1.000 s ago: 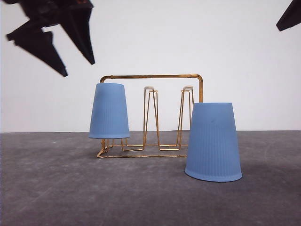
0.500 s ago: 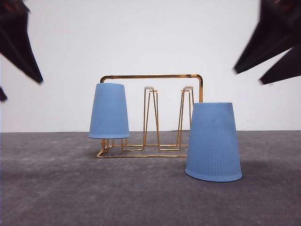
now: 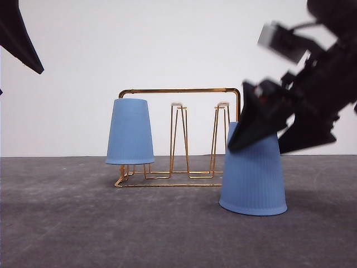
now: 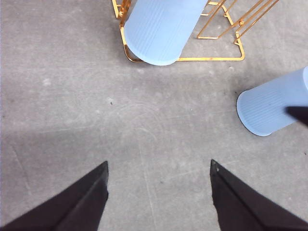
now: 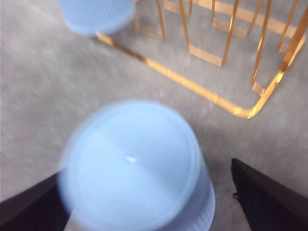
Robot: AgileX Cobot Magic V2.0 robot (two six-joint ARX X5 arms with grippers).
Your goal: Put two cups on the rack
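A light blue cup [image 3: 129,132] hangs upside down on the left peg of the gold wire rack [image 3: 178,90]. The second cup [image 3: 254,176] stands upside down on the table, in front of the rack's right end. My right gripper [image 3: 255,149] is open, tilted down over this cup's top with a finger on each side. In the right wrist view the cup's base [image 5: 132,187] lies between the open fingers [image 5: 262,197], blurred by motion. My left gripper [image 4: 159,163] is open and holds nothing, high above the table, looking down on the hung cup [image 4: 161,26] and the rack [image 4: 211,58].
Two bare pegs [image 3: 178,134] with pale tips stand in the rack's middle and right. The grey table [image 3: 83,223] stretches bare in front of the rack and to its left. A white wall backs the scene.
My right arm has swung down from the upper right onto the standing cup's top. My left arm has drawn off to the upper left corner. Both cups and the rack stayed put.
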